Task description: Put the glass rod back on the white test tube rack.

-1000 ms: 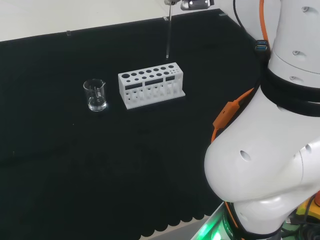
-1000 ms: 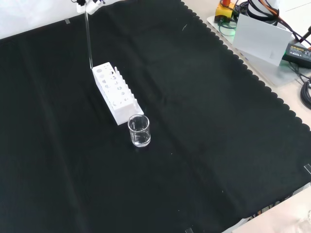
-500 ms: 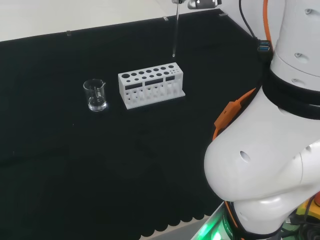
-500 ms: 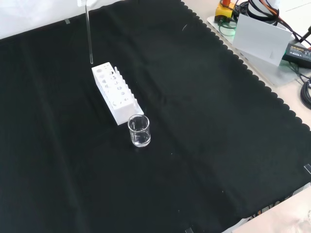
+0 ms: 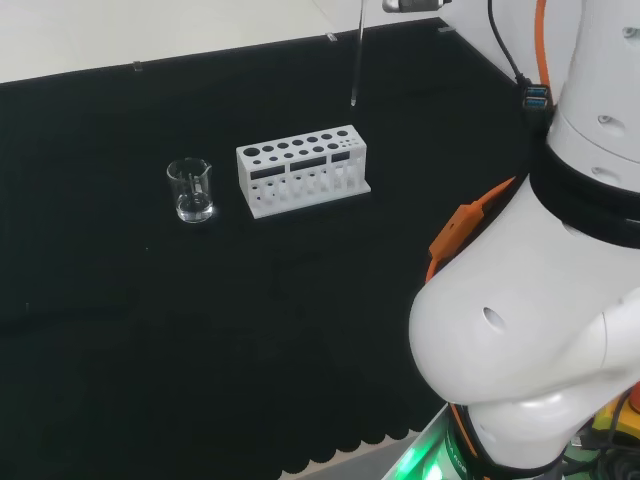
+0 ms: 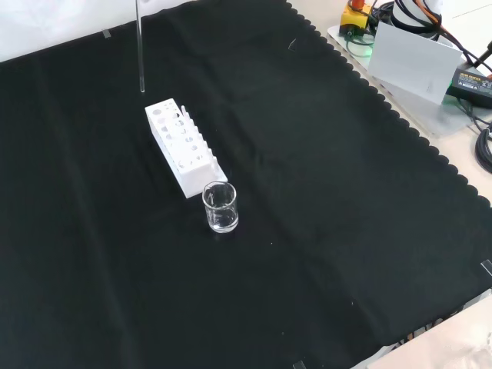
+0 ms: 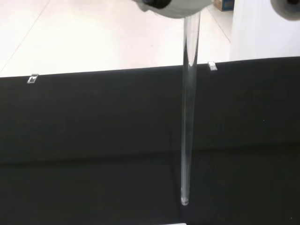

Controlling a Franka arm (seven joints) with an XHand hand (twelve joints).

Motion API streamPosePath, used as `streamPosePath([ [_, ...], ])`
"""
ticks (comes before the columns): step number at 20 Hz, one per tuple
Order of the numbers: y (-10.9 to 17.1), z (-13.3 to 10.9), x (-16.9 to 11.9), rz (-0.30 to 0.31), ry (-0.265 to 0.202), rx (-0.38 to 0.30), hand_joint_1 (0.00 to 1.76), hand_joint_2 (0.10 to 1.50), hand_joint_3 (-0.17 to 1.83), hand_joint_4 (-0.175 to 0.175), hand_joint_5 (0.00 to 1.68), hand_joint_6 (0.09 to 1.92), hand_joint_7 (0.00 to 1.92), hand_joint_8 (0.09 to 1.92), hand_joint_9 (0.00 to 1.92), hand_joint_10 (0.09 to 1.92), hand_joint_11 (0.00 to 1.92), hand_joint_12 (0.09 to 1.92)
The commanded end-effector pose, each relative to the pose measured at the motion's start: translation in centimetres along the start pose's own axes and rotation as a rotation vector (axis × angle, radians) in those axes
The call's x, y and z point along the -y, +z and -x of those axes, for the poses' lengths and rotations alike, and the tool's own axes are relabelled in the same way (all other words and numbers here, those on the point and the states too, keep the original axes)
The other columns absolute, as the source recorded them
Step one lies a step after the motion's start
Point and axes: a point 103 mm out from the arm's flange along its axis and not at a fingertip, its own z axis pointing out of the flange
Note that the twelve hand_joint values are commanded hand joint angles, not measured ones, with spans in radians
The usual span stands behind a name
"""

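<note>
The glass rod (image 5: pixel 355 60) hangs upright above the far end of the white rack (image 5: pixel 303 170); thin, stiff, slippery, breakable; held at its top; fingers' state I cannot tell.

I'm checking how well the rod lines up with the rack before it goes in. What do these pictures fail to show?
- How the hand holds the glass rod: the rod's top is cut off by the upper edge in the head and front views, and the wrist view shows just a blurred white part.
- Which hole of the rack the rod's tip is over: the tip hangs above and apart from it.
- Whether the beaker holds liquid: clear glass, too small.
</note>
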Motion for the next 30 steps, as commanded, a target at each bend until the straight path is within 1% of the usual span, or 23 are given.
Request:
streamPosePath([
  [1,0.0,0.1,1.5,-0.009,0.005,-0.007,1.33,1.03,-0.17,-0.175,1.45,0.09,1.49,0.35,1.84,0.15,1.58,0.63],
  [9,-0.2,-0.3,2.1,0.001,-0.001,0.005,1.33,1.03,-0.17,-0.175,1.45,0.09,1.49,0.35,1.85,0.15,1.58,0.63],
  [10,-0.8,-0.4,2.2,0.003,-0.002,0.007,1.33,1.03,-0.17,-0.175,1.45,0.09,1.49,0.35,1.85,0.15,1.58,0.63],
  [12,-0.9,-1.2,3.0,0.015,0.002,0.022,1.33,1.03,-0.17,-0.175,1.45,0.09,1.49,0.35,1.85,0.15,1.58,0.63],
  [13,-0.7,-1.5,3.2,0.002,0.000,0.005,1.33,1.03,-0.17,-0.175,1.45,0.09,1.49,0.35,1.85,0.15,1.58,0.63],
  [15,-0.5,-1.7,3.4,-0.001,0.001,-0.009,1.33,1.03,-0.17,-0.175,1.45,0.09,1.49,0.35,1.85,0.15,1.58,0.63],
  [24,-0.2,-2.2,3.8,0.007,0.001,-0.014,1.33,1.03,-0.17,-0.175,1.45,0.09,1.49,0.35,1.85,0.15,1.58,0.63],
  [30,0.1,-2.7,3.7,-0.005,0.003,-0.017,1.33,1.03,-0.17,-0.175,1.45,0.09,1.49,0.35,1.85,0.15,1.58,0.63],
])
